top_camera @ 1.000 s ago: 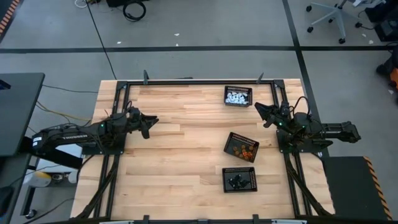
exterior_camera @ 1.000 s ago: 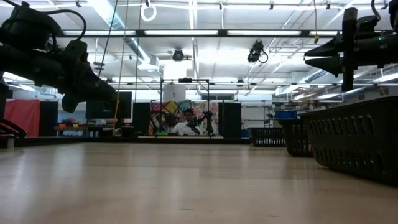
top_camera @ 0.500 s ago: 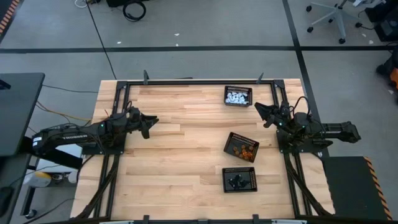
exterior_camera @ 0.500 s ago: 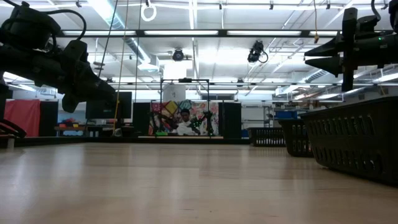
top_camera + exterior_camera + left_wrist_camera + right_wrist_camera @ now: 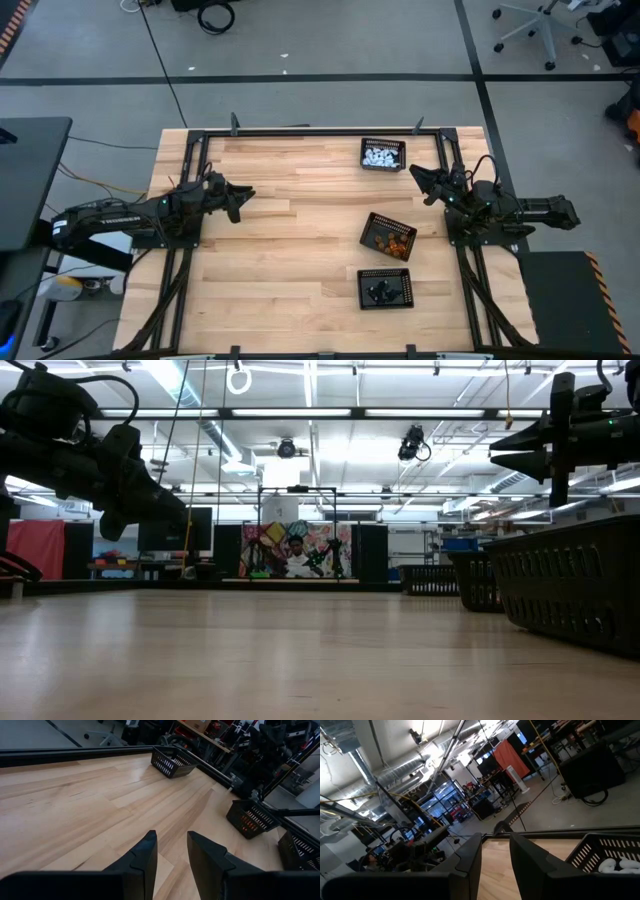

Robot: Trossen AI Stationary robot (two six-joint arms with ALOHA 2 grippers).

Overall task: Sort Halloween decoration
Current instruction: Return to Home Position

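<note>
A light wooden table (image 5: 290, 250) is seen from above, edged by a black frame (image 5: 300, 132). Three black mesh trays are set on its right half, the lower two close together: top tray (image 5: 363, 155), tilted centre tray (image 5: 374, 218), bottom tray (image 5: 385, 272).

No legible text; white lettering on left arm (image 5: 110, 212) unreadable

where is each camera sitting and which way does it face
high view: above the table, looking straight down on left tool and right tool.
low view: tabletop height, looking level into the room; both arms enter from above.
left wrist view: behind its own fingers, looking across the table at trays.
right wrist view: behind its own fingers, facing the room.
shared: both wrist views show the tray of white figures.
</note>
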